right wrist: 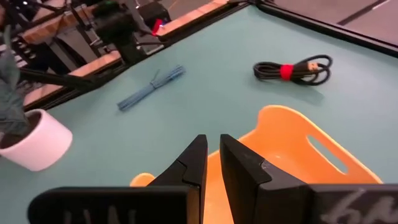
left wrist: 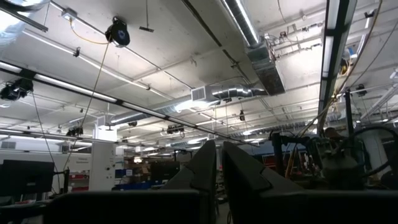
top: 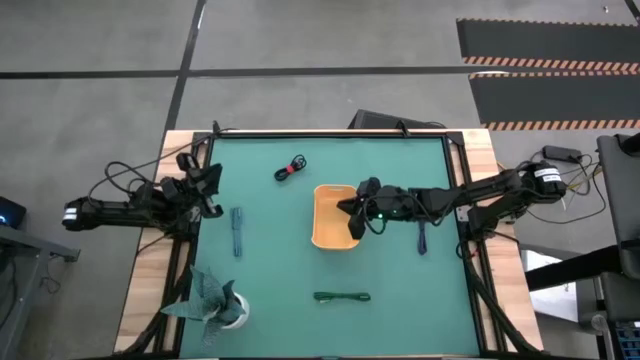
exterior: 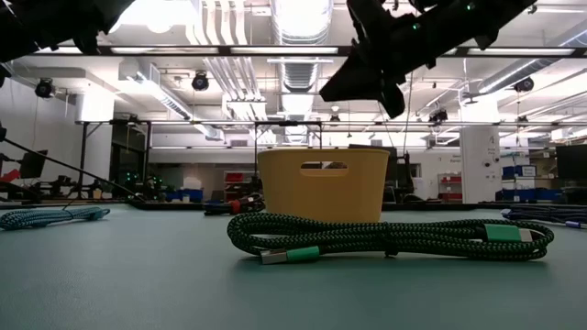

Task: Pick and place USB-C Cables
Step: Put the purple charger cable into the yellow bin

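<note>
The orange tray (top: 333, 216) stands on the green mat near the middle. Four bundled cables lie flat on the mat around it: red-and-black (top: 290, 170) at the far side, light blue (top: 237, 230) to the left, purple (top: 422, 238) to the right under the right arm, dark green (top: 342, 296) toward the near edge. My right gripper (top: 352, 212) hovers above the tray's right part, shut, with nothing between its fingers (right wrist: 198, 163). My left gripper (left wrist: 219, 163) is shut and raised at the table's left edge (top: 208, 186), pointing up at the ceiling.
A teal folded-paper plant in a white pot (top: 218, 304) stands at the near left corner. Black wires trail from both arm bases at the table's left and right edges. Bare mat lies between the tray and the dark green cable (exterior: 390, 238).
</note>
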